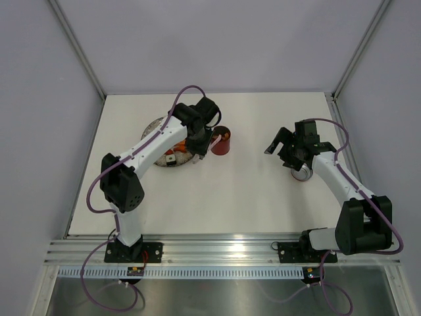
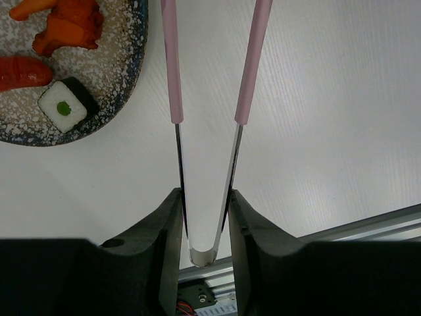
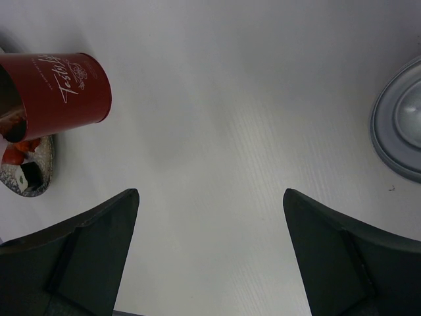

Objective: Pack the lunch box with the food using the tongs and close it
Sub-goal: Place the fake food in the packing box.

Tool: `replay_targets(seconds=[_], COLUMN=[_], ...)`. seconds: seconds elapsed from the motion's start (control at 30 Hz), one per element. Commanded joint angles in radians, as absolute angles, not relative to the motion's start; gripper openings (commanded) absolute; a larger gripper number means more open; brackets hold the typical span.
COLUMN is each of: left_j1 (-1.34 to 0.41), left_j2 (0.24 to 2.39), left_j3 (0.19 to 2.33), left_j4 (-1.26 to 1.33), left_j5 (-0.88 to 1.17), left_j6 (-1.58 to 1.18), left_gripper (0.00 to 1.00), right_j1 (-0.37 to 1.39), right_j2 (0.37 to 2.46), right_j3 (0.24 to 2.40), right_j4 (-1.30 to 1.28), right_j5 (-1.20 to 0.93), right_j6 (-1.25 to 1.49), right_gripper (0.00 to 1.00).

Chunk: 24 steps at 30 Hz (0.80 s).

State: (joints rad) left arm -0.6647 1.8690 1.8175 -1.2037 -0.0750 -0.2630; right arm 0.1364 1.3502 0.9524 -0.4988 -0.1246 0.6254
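My left gripper point(image 2: 205, 194) is shut on the pale pink tongs point(image 2: 173, 66), its jaws pressing both thin arms near the joined end. The arms stand apart and run out of the top of the left wrist view, so their tips are hidden. Beside them, on the speckled plate point(image 2: 125, 72), lie food pieces: an orange one point(image 2: 69, 26), a red one point(image 2: 20, 71) and a white roll point(image 2: 64, 105). In the top view the left gripper point(image 1: 197, 141) hangs between the plate and the red lunch box point(image 1: 222, 143), which stands open with an orange piece inside. My right gripper point(image 3: 210, 197) is open and empty.
The round lid point(image 3: 401, 125), silver side up, lies on the table at the right, partly under my right gripper point(image 1: 281, 153). The lunch box point(image 3: 59, 92) stands upright to its left, a little clear of the plate's edge point(image 3: 29, 178). Grey walls close in the table on three sides.
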Motion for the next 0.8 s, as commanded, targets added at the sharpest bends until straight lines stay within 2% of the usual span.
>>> replay_targets(seconds=[0.0,0.43,0.5,0.7,0.73,0.77], left_j1=[-0.669,-0.669,-0.669,-0.678,-0.680,-0.680], left_j2=[1.859,1.842,1.836,1.735,1.717,1.680], left_j3=[1.865,1.875,1.879,1.861,1.855,1.832], left_j4=[-1.196,-1.195,-1.192,-1.115,-1.099,-1.088], left_j5=[-0.067,-0.063,-0.064,-0.029,-0.025,-0.009], left_j6=[-0.268,-0.273,-0.276,-0.267,-0.264,-0.258], left_gripper=[0.33,0.30,0.27,0.08,0.00,0.00], right_j1=[0.140,0.140,0.138,0.140,0.140,0.140], right_j2=[1.319,1.316,1.316,1.313,1.313,1.310], right_j3=[0.954,0.953,0.954,0.959,0.960,0.960], right_j4=[-0.489,-0.489,-0.489,-0.494,-0.497,-0.499], right_j5=[-0.137,-0.138,-0.138,-0.137,-0.135,-0.133], right_j6=[0.627,0.629,0.629,0.624,0.623,0.621], right_gripper=[1.00,1.00,1.00,0.99,1.00,1.00])
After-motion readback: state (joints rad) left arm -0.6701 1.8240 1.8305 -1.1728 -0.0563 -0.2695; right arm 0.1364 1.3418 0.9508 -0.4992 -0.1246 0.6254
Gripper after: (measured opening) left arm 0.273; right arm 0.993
